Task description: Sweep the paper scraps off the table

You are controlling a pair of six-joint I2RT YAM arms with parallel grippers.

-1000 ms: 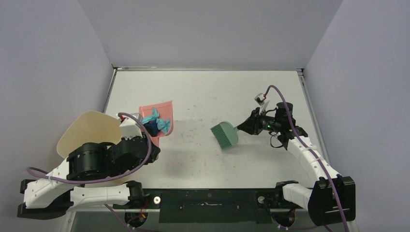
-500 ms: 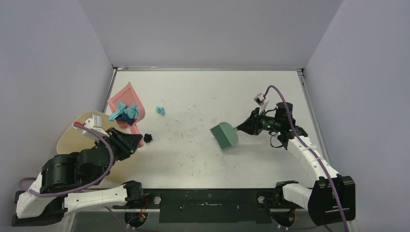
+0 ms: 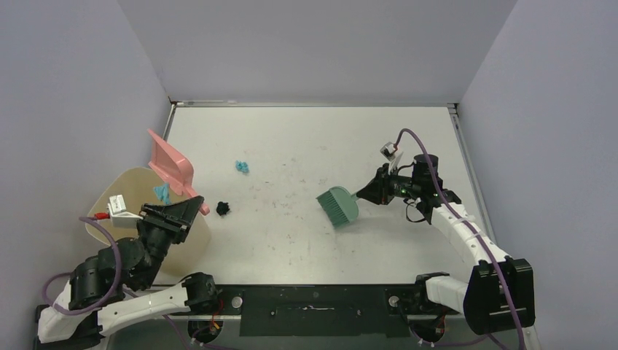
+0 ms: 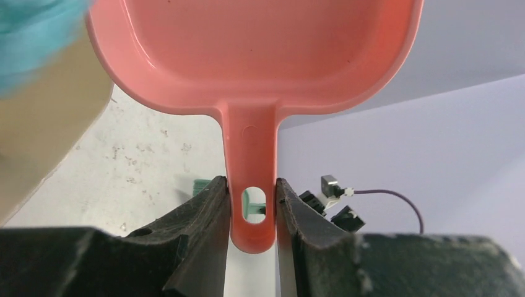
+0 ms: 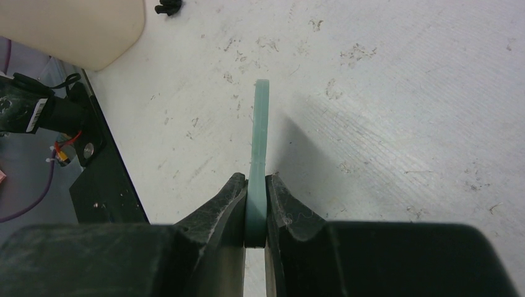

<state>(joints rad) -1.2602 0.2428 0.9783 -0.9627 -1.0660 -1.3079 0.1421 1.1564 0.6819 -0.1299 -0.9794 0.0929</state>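
Paper scraps (image 3: 242,167) lie in three spots. One teal wad sits on the white table (image 3: 306,138), left of centre and towards the far side. A black wad (image 3: 223,208) lies nearer the arms, just beside the tip of the dustpan's handle, and also shows at the top edge of the right wrist view (image 5: 168,6). A second teal wad (image 3: 161,192) shows against the beige bin (image 3: 138,171), below the dustpan's lip; whether it is falling or resting cannot be told.

The left gripper (image 3: 194,207) clamps the handle of the pink dustpan (image 3: 169,162), its fingers (image 4: 204,216) pressed on either side of the hanging hole. The pan is tipped steeply over the bin at the table's left edge.

The right gripper (image 3: 363,195) is clenched on the flat handle of the teal brush (image 3: 339,205), whose head is over mid-table.

A white sticker (image 5: 26,110) on black hardware beyond the table edge carries print too small to read.
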